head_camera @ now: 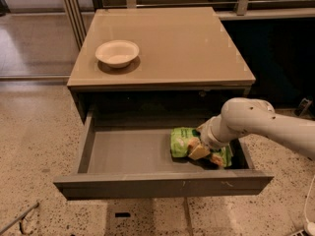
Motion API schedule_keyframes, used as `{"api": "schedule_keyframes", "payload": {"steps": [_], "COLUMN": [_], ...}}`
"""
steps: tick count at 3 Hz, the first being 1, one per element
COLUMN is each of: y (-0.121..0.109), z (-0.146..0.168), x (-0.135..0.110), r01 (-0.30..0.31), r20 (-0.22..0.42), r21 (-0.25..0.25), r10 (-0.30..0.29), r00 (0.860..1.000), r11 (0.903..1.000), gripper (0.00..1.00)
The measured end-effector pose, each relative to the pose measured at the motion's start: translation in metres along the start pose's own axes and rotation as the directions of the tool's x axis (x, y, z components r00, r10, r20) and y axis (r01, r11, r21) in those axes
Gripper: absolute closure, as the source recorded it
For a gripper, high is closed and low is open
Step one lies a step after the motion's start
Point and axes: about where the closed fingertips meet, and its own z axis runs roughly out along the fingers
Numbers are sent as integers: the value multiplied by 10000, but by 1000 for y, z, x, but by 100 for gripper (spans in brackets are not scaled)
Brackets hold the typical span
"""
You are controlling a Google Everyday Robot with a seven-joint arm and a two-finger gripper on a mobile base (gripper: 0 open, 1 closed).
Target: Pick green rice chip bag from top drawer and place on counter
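Note:
The green rice chip bag lies on the grey bottom of the open top drawer, at its right side. My gripper reaches down into the drawer from the right, on the end of the white arm, and sits right on top of the bag. The arm's wrist hides the bag's middle, so green shows on both sides of it. The tan counter tops the cabinet above the drawer.
A white bowl stands on the counter's left side. Speckled terrazzo floor surrounds the cabinet. A metal railing runs behind it, and dark space lies to the right.

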Motion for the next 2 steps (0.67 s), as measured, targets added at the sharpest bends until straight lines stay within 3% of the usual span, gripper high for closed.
{"api": "schedule_keyframes", "payload": {"steps": [1,2], "y": [5,9], "z": [-25,-60], "x": [-14,-34], "r01": [214,536], "r20": [104,261], "r21": [-130,-284], "r10": [-213,-529], "r00": [9997,9983], "r11": [9997,9982], "gripper": [96,100]}}
